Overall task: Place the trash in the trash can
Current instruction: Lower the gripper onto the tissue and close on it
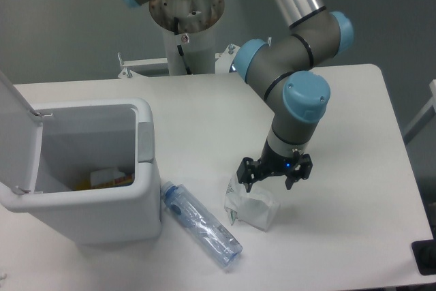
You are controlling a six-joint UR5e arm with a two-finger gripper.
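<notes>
Plastic bottle [201, 223] lies diagonally, cap toward trash can [144, 189]; gripper [270, 179] spread apart.

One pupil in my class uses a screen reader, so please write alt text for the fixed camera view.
A robot arm's open gripper hovers just above a crumpled white wrapper on a white table. A clear blue-capped bottle lies left of the wrapper, its cap end beside a white trash can with its lid raised.
</notes>
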